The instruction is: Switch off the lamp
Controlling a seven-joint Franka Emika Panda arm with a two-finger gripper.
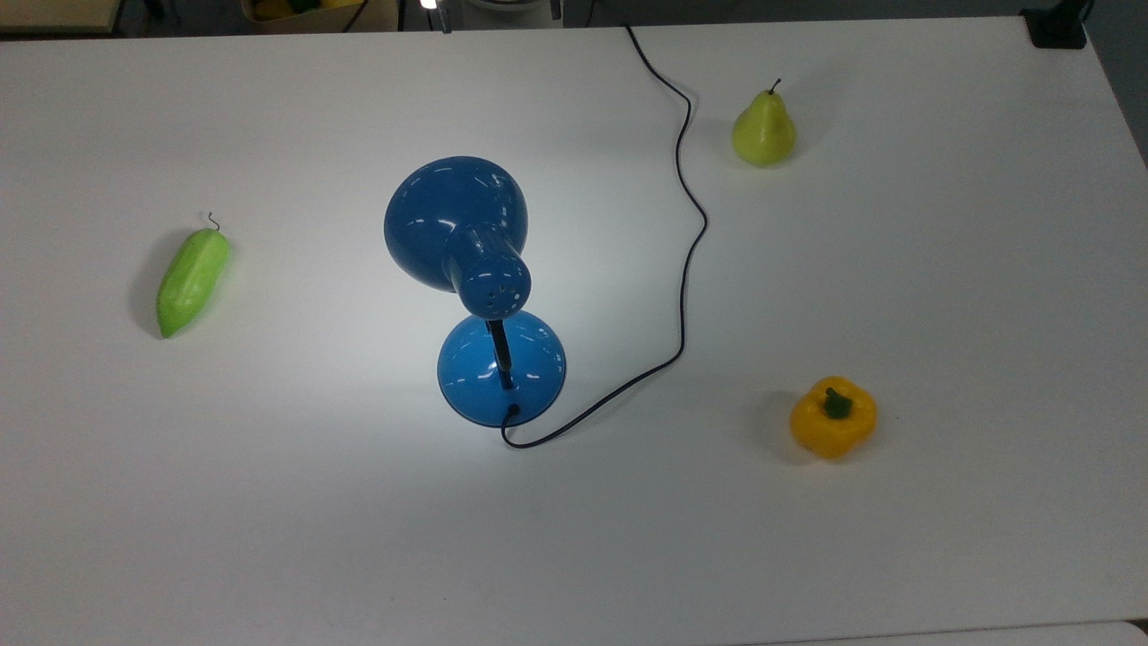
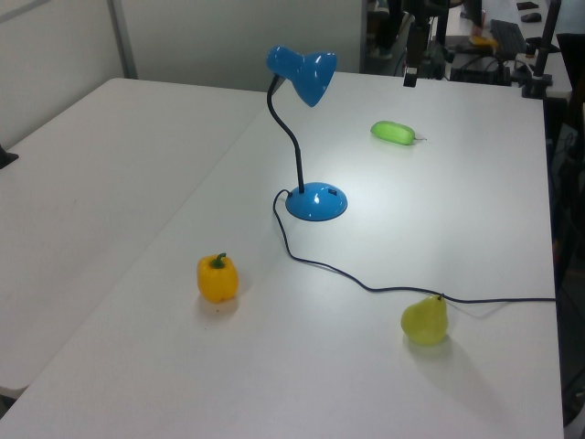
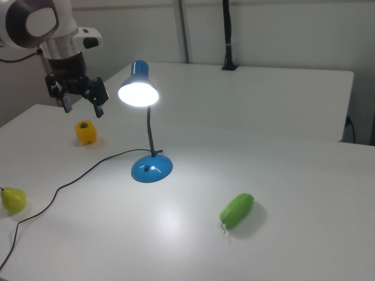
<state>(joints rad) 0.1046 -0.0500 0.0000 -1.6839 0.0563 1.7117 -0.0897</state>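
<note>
The lamp stands mid-table, its glossy blue shade over a round blue base. It is lit: the shade glows white and a bright pool of light lies on the table around the base. A thin black cord runs from the base toward the table's far edge. My gripper hangs open in the air at the right view's upper left. It is above the table, level with the shade and well apart from the lamp, with nothing between its fingers.
On the white table a yellow pepper and a green pear lie on the top view's right. A green cucumber-like toy lies on the top view's left. The cord loops between the lamp and the pear.
</note>
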